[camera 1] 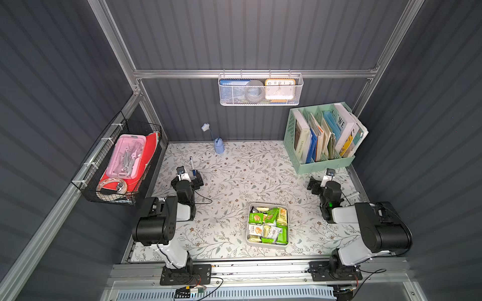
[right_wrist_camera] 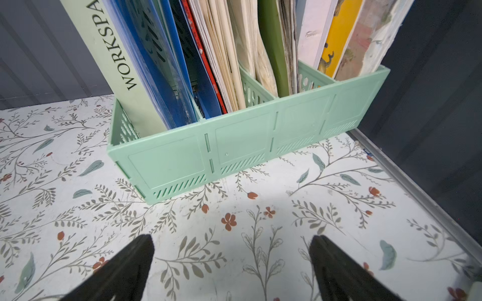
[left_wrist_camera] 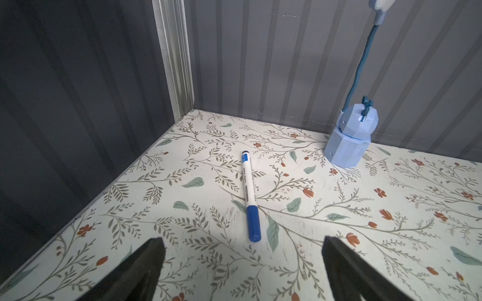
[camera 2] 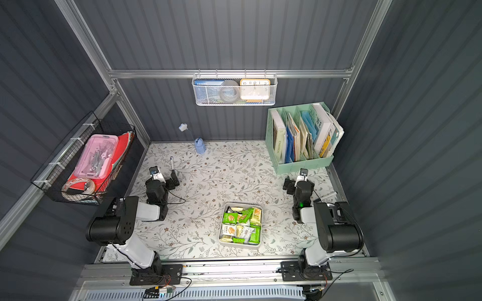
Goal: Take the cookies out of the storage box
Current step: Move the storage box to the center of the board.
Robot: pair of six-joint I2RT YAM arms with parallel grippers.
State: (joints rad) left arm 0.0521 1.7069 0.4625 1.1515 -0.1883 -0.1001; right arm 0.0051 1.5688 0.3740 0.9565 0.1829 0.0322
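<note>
Two folded arms (camera 1: 182,206), left claw (left_wrist_camera: 242,243), right claw (right_wrist_camera: 232,241) agape (both empty)

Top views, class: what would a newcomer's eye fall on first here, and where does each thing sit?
The white storage box near the table's front, heaped with green and pale cookies, draws the eye first. Next comes the mint-green file holder crammed with books in the far right corner, then the pink case in the black wire basket on the left wall.
</note>
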